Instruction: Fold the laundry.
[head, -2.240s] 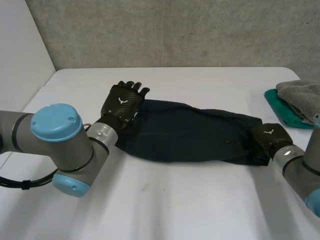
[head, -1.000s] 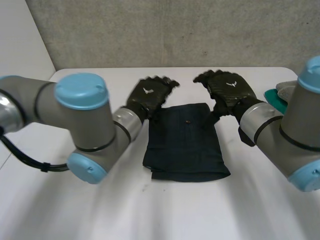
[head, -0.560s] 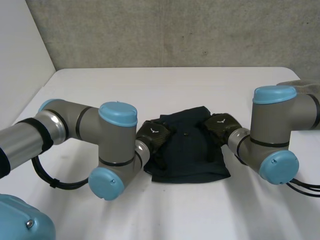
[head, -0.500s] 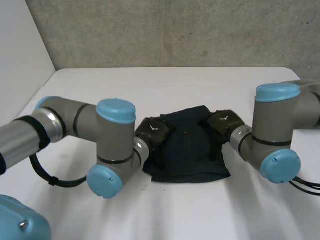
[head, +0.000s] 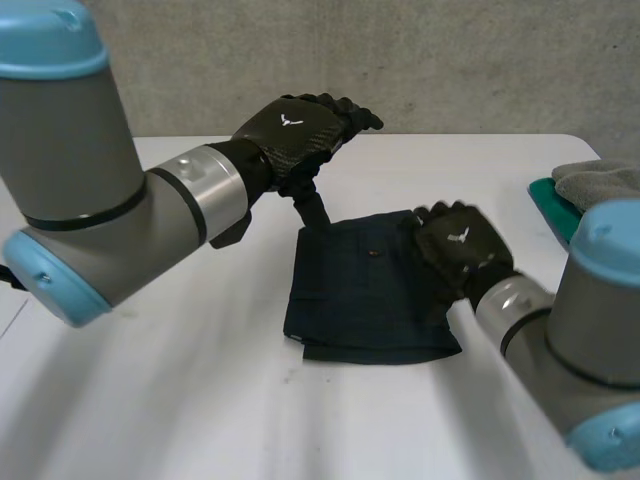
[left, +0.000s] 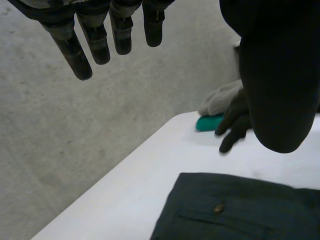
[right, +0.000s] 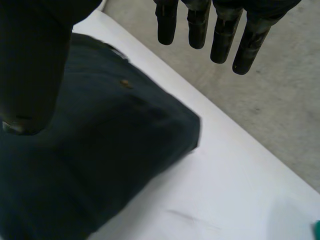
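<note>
Dark folded cloth sits mid-frame on the worktop. Both hands are loose, fingers straight: right hand is low at its right edge, way closer; left hand hovers above its upper-left corner.

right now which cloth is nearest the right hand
The dark navy garment: the right hand is over its edge; the grey cloth and teal cloth lie apart.

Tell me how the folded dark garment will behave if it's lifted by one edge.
Likely floppy: the garment lies in soft stacked layers with a rounded fold, so it would probably sag and come unfolded. It looks thin and flat, so probably light. Pushed across the smooth white table, it may bunch rather than slide as one piece.
</note>
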